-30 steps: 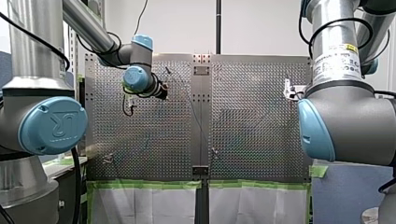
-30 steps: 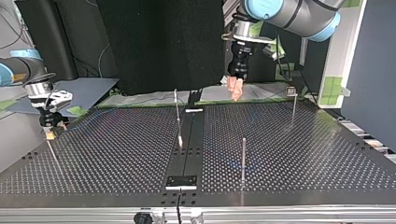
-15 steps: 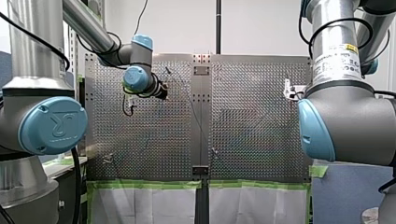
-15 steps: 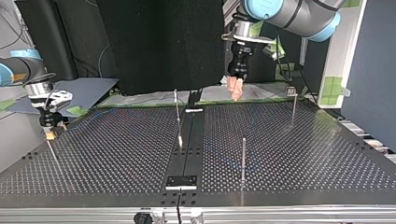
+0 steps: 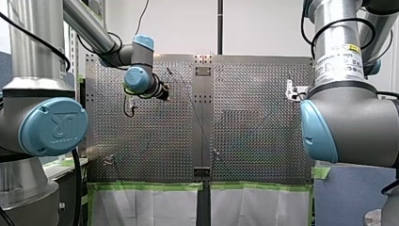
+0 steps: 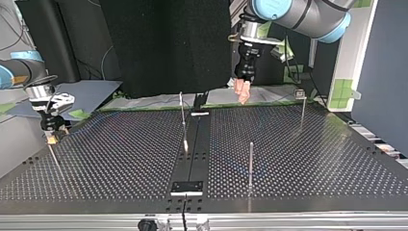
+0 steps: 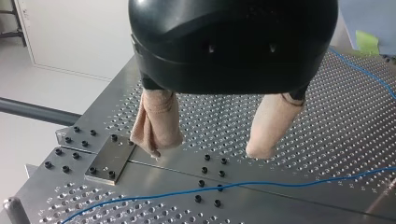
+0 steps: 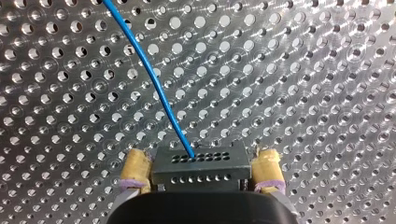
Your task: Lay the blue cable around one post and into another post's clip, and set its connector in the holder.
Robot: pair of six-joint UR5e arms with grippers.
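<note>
Front view: my left gripper (image 5: 163, 92) hangs over the table's (image 5: 254, 122) far left part.
Top view: my right gripper (image 6: 51, 137) is low at the table's left edge; a post (image 6: 250, 161) stands mid-table.
Left wrist view: padded fingers (image 7: 156, 123) released, spread apart; blue cable (image 7: 243, 184) lies on the table beneath.
Right wrist view: yellow pads (image 8: 135, 170) grasping the black connector (image 8: 198, 161); cable leads ahead from it.

left hand (image 7: 205, 153): fingers apart | right hand (image 8: 201, 162): fingers seemingly clamped

"ur" on blue joint cap (image 5: 53, 126)
</note>
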